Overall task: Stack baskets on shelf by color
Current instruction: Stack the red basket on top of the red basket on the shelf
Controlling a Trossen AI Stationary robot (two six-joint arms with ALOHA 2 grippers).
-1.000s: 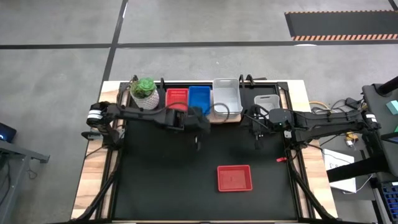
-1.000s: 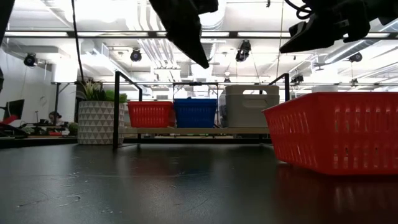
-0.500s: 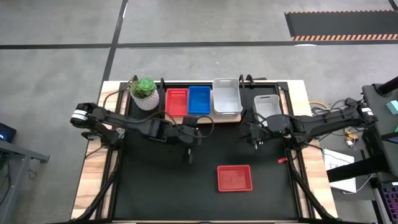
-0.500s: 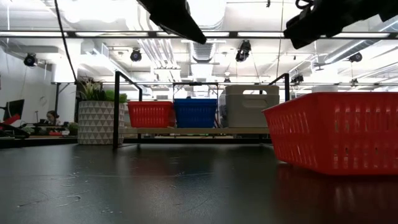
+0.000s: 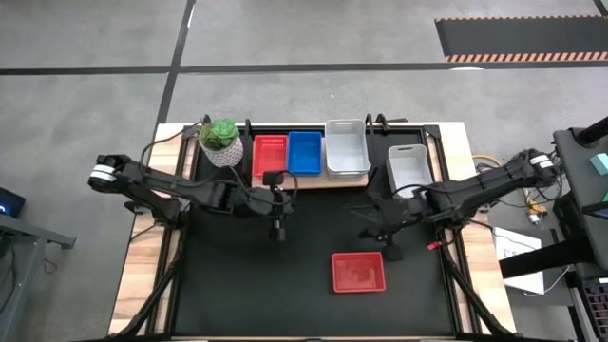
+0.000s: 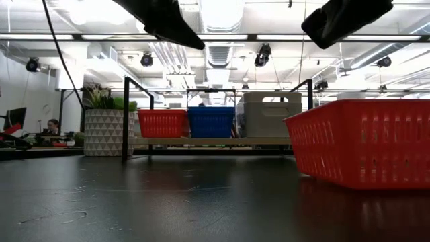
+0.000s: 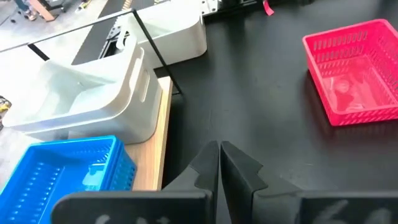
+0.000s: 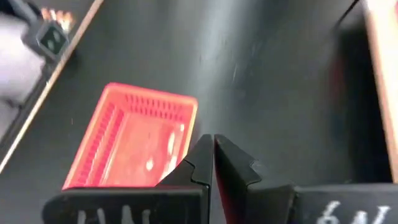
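High view first: we see the light-wood shelf (image 5: 356, 180) at the far edge of the black table (image 5: 228, 275), carrying a red basket (image 5: 270, 155), a blue basket (image 5: 304, 152) and a whitish-grey basket (image 5: 346, 146) side by side. A second whitish-grey basket (image 5: 407, 166) sits off the shelf, to its right. One more red basket (image 5: 358, 272) lies alone on the tabletop, well apart from the shelf. A potted plant (image 5: 220, 141) stands just left of the shelf.

We find the left gripper (image 5: 277, 230) above the table in front of the shelf's red basket, its fingers (image 7: 208, 163) pressed together with nothing between them. The right gripper (image 5: 390, 251) hangs near the lone red basket's far right corner; its fingers (image 8: 204, 159) are likewise closed and empty.

From the low view, we note both grippers raised clear of the tabletop, and the lone red basket (image 6: 363, 141) resting flat on the table.
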